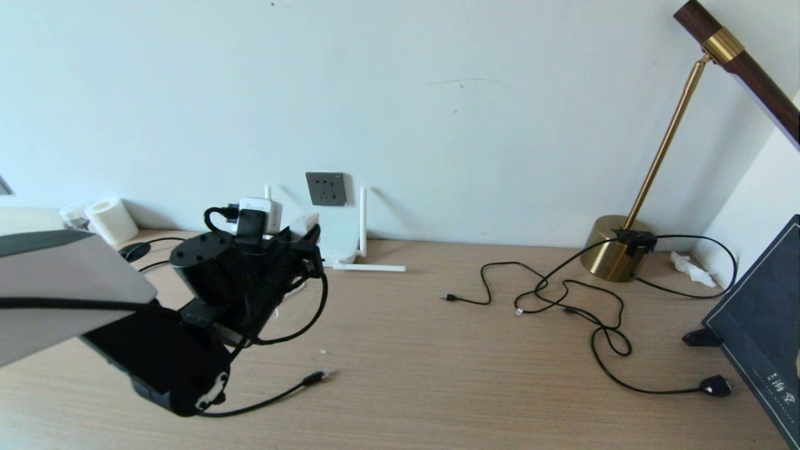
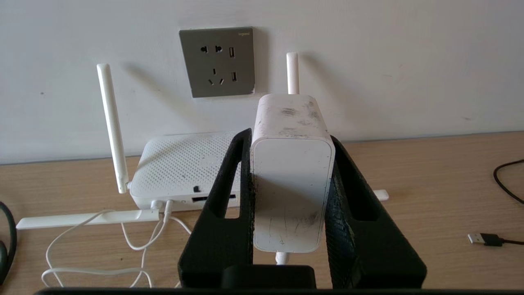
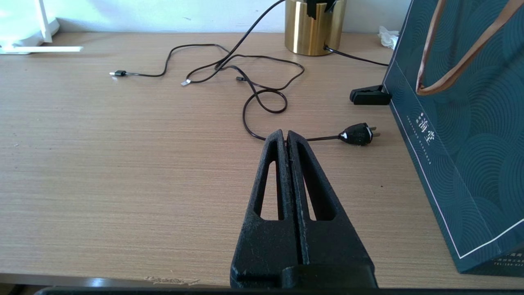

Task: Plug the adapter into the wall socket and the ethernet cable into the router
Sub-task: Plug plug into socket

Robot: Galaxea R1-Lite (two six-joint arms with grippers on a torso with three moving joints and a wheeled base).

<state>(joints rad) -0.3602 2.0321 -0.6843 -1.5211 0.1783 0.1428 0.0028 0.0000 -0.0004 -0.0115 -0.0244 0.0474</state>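
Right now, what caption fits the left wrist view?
Left gripper holds the white adapter off the desk, facing the grey wall socket above the router.

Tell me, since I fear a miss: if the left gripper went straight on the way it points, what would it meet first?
Probably the wall just beside the wall socket, not its holes. The left gripper, holding the adapter, points slightly to one side of the plate, though depth is unclear.

Bright, even daylight; the router's antennas (image 2: 110, 127) cast soft shadows on the wall; head view bows at its edges.
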